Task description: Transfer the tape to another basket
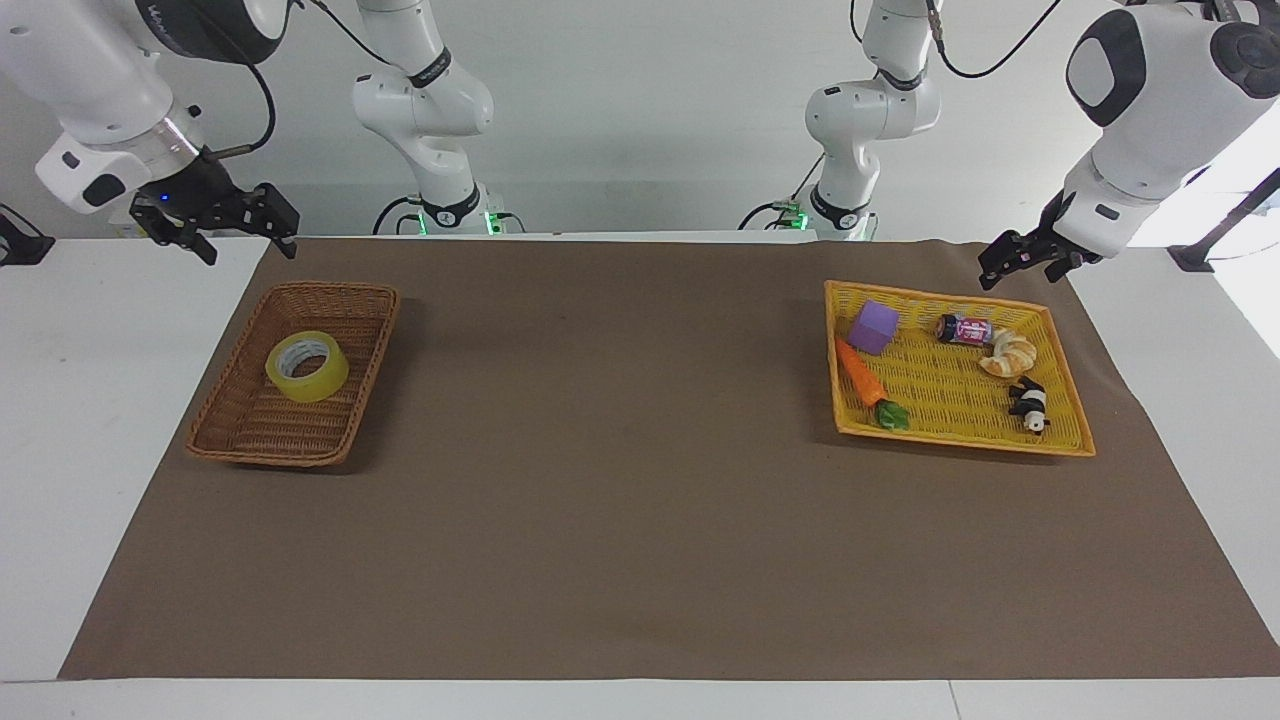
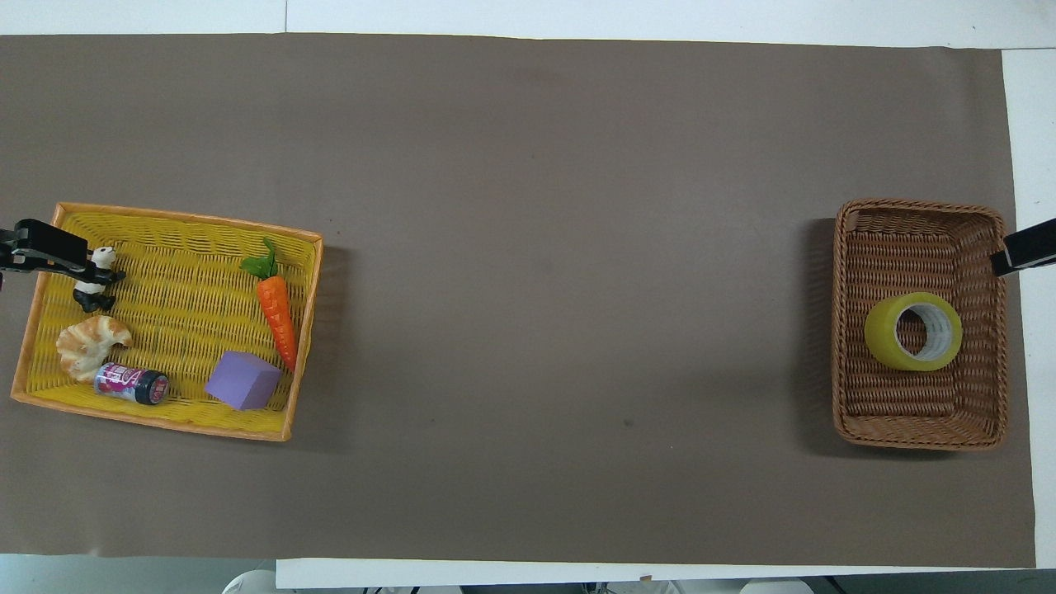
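While the right gripper [image 1: 226, 232] hangs with its jaws wide and nothing between them, raised over the corner of the worktop [image 1: 640, 640] just off the wicker basket's rim at the right arm's end, the tape [image 1: 307, 366] lies apart from it inside the basket [image 1: 372, 345], resting tilted on the woven floor, slightly nearer the robots than the basket's middle. In the overhead view only the gripper's tip shows at the frame's edge, beside the basket's rim. The left gripper [image 1: 1022, 262] waits, likewise spread and empty, above the edge of the yellow tray [image 1: 1068, 385] at the left arm's end; that tray carries a carrot [image 1: 862, 376], a purple block [image 1: 873, 326], a small can [image 1: 963, 329], a croissant toy [image 1: 1009, 353] and a panda figure [image 1: 1030, 404].

By my reading, the roll already sits in the wicker basket, so the transfer looks finished and the release step is over. What remains, I judge, is simply for both arms to keep clear of the two containers; no further grasp seems called for.
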